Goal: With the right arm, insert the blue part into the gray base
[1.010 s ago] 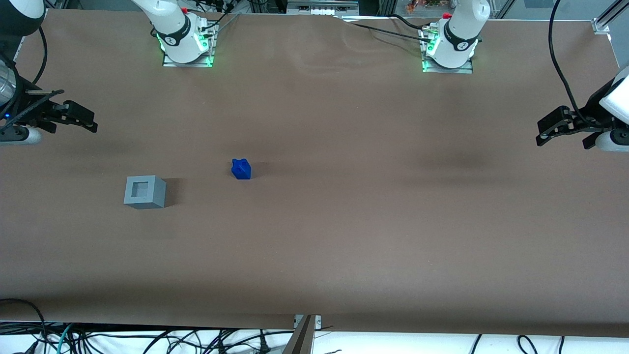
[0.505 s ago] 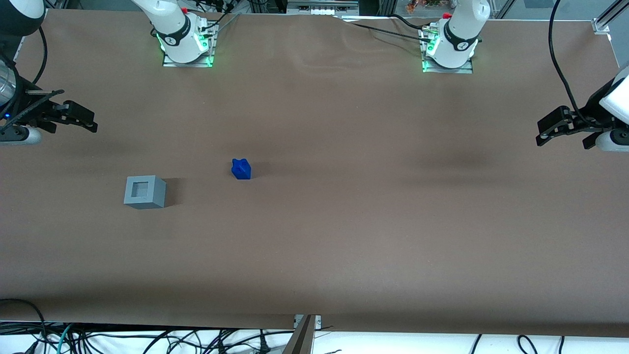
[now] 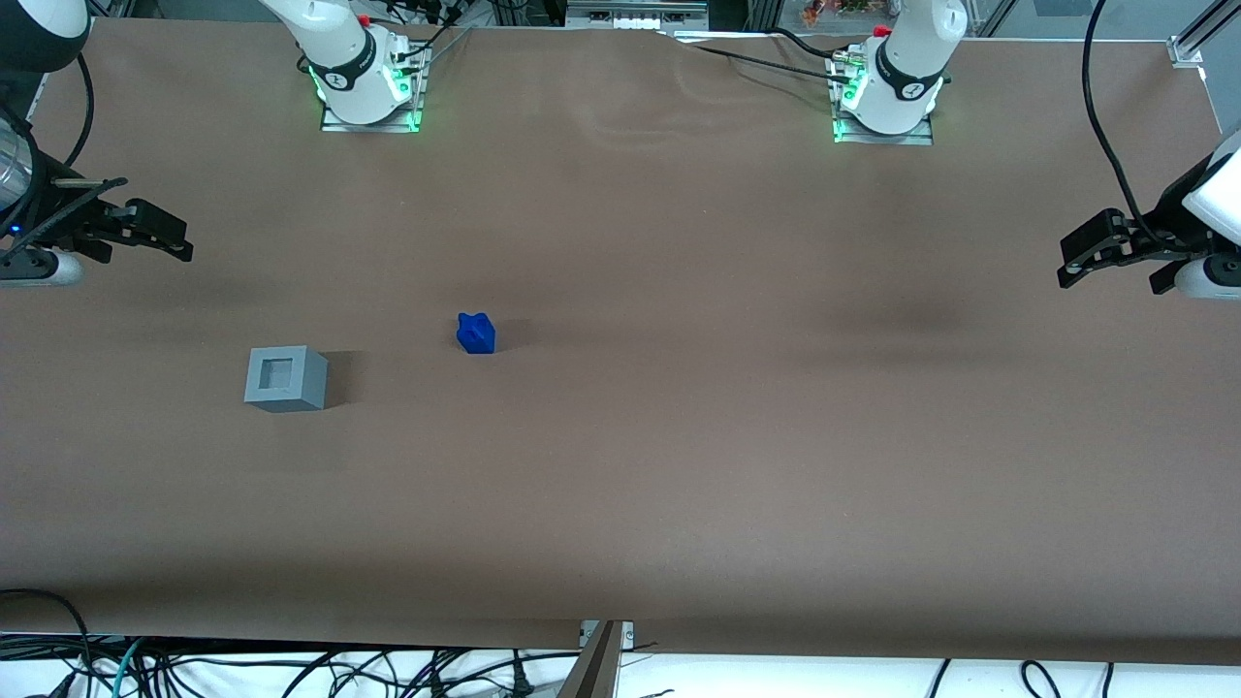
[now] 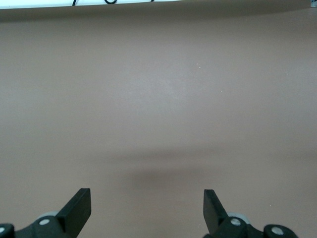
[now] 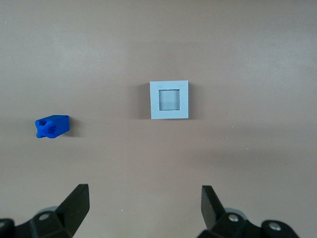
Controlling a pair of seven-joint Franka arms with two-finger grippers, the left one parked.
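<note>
Step in hand, as judged: pre-approach; nothing is gripped, nothing inserted yet.

Nearest the front camera, the gray base point(image 3: 284, 379) is seated flat on the brown table point(image 3: 679, 465), square recess up and empty. The blue part point(image 3: 475, 333) is found farther from the camera, at roughly 2 o'clock from the base, well apart from it, toward the parked arm's end. It is a small bright-blue block, notched bumpy end visible, apparently standing upright as seen in the right wrist view point(image 5: 52, 126). In that view the base point(image 5: 169, 99) is seen square-on from above.

Farther still, the gripper point(image 3: 155, 233) of the right arm is held high at the working arm's end of the table, at about 10 o'clock from the base, clear of both pieces. Its fingers point(image 5: 77, 203) are spread wide, nothing between them.

Next move, judged: the gripper must be carried over the blue part, lowered, and aligned to its flat sides. Re-orientation is probably needed before insertion.
</note>
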